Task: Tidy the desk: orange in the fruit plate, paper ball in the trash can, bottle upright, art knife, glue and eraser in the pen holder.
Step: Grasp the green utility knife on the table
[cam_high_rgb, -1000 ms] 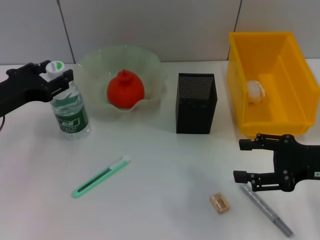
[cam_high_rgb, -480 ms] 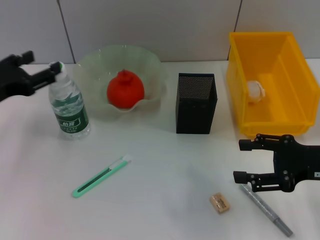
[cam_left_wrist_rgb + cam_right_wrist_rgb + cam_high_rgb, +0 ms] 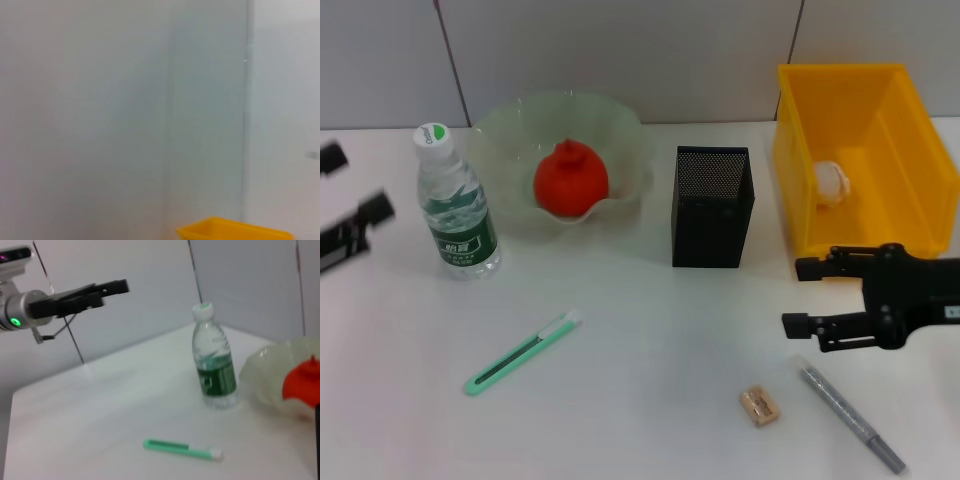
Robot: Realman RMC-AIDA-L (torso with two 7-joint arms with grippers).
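White bench (image 3: 650, 330) and grey panelled wall are seen in the head view. An upright bottle (image 3: 456, 205) stands at the left, just beside the plate (image 3: 620, 130), in which the orange (image 3: 570, 180) lies. A black mesh holder (image 3: 712, 206) stands at centre; the yellow bin (image 3: 855, 160) at the right contains the paper ball (image 3: 832, 182). On the near bench lie the green knife (image 3: 521, 352), the eraser (image 3: 759, 406) and a grey pen (image 3: 851, 418). The right claw (image 3: 800, 297) is positioned in front of the bin, above the pen, fingers spread and empty. The left claw (image 3: 350, 200) is seen at the left edge, apart from the bottle, spread and empty.

Left wrist view: only wall and a corner of the bin (image 3: 235, 233) are shown.

Right wrist view: the bottle (image 3: 214, 365), knife (image 3: 182, 450), plate (image 3: 272, 372) and orange (image 3: 302, 385) are shown; the left claw (image 3: 112, 290) is raised well apart from the bottle.
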